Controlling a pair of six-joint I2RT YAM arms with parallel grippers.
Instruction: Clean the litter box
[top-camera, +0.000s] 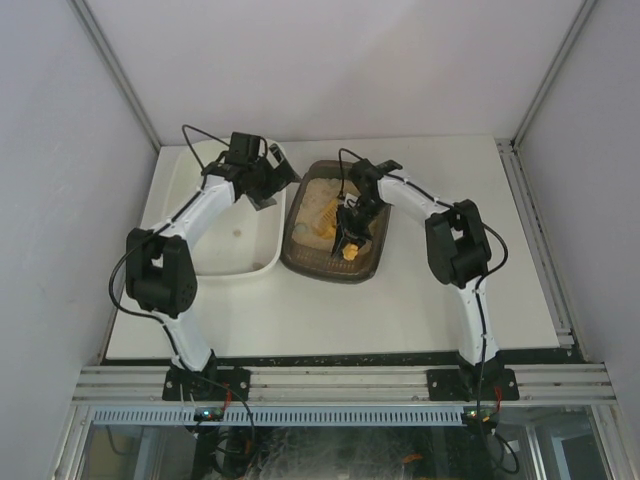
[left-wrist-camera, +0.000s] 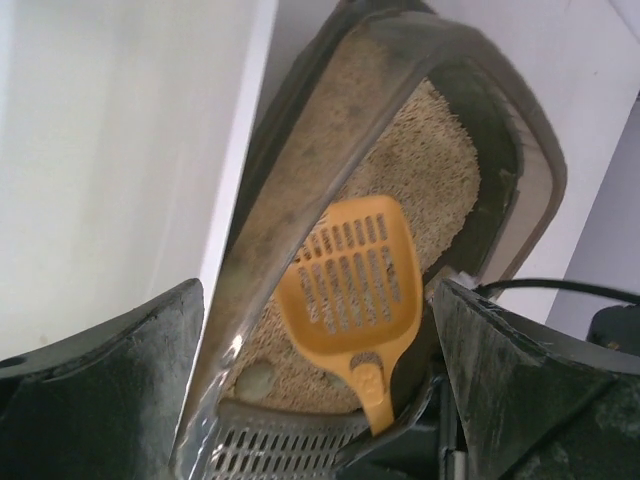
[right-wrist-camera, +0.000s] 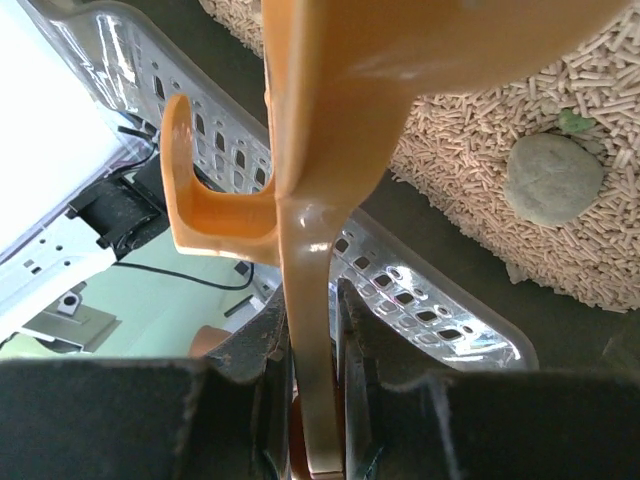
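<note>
Right end effector (top-camera: 347, 238) first: its two dark fingers are clenched on the handle of the orange scoop (top-camera: 349, 253), and on the right wrist view we see that handle squeezed flat between the pads (right-wrist-camera: 250, 400), with the handle's hook curling off to the left. Left end effector (top-camera: 264, 196) is spread wide with nothing in it. We see it hanging over the right rim of the white tub, just beside the litter box's left wall.

Now the layout, biggest down. We have a white table (top-camera: 420, 320) carrying everything. On its left half sits the white tub (top-camera: 215, 268), rectangular and the larger of the two containers. Right beside it, near the middle of the table, lies the litter box (top-camera: 372, 270), a dark brown-grey tray with rounded corners, its long side running away from the arm bases. The two containers sit side by side; we cannot tell whether their rims touch.

Inside the tray we see beige litter pellets (left-wrist-camera: 440, 160) spread across the floor. At the near end a clear slotted plastic panel (right-wrist-camera: 420, 300) shows under the scoop handle.

From the left wrist view we get the scoop's slotted head (left-wrist-camera: 350, 285) low over the pellets, handle pointing to the tray's near end. We cannot say whether the head touches the litter.

Smallest now: a rounded grey lump (right-wrist-camera: 553, 178) rests on the pellets to one side of the scoop, with a small greenish fleck (right-wrist-camera: 573, 121) just beside it.
</note>
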